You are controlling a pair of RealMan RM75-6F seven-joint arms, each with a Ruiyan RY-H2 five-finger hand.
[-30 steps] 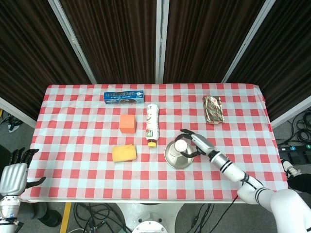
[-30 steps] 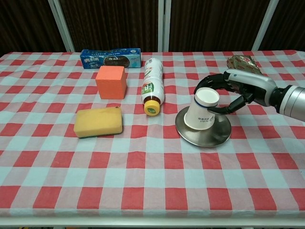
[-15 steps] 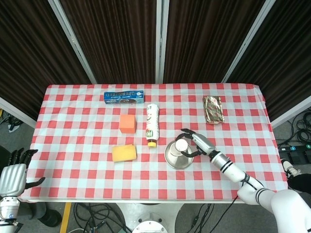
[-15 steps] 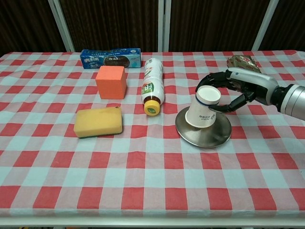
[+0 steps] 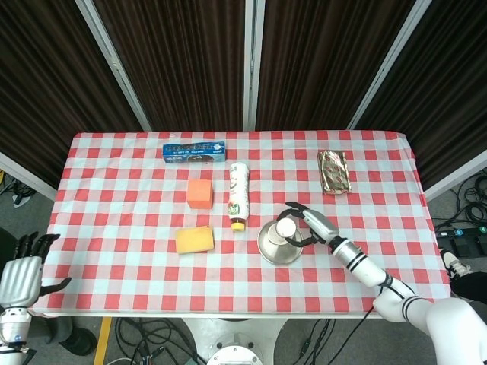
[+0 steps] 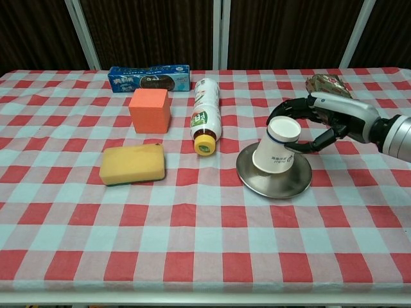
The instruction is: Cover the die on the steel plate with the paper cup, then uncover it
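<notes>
An upturned white paper cup [image 6: 277, 154] stands tilted on the round steel plate [image 6: 273, 184], its closed end leaning right. My right hand [image 6: 329, 118] reaches in from the right and grips the cup's upper part, fingers curled around it. From the head view the cup [image 5: 283, 230] sits on the plate [image 5: 272, 251] with the right hand [image 5: 313, 225] beside it. No die shows; the cup hides the spot beneath it. My left hand [image 5: 21, 275] hangs off the table's near left corner, fingers apart, holding nothing.
A white bottle with a yellow cap [image 6: 206, 114] lies just left of the plate. Further left are an orange block [image 6: 149, 110] and a yellow sponge [image 6: 132, 164]. A blue box [image 6: 149, 77] lies at the back, a foil packet [image 6: 324, 85] at the back right.
The right hand has shifted slightly to the right, and the cup's top has leaned further right with it. The left hand has stayed put.
</notes>
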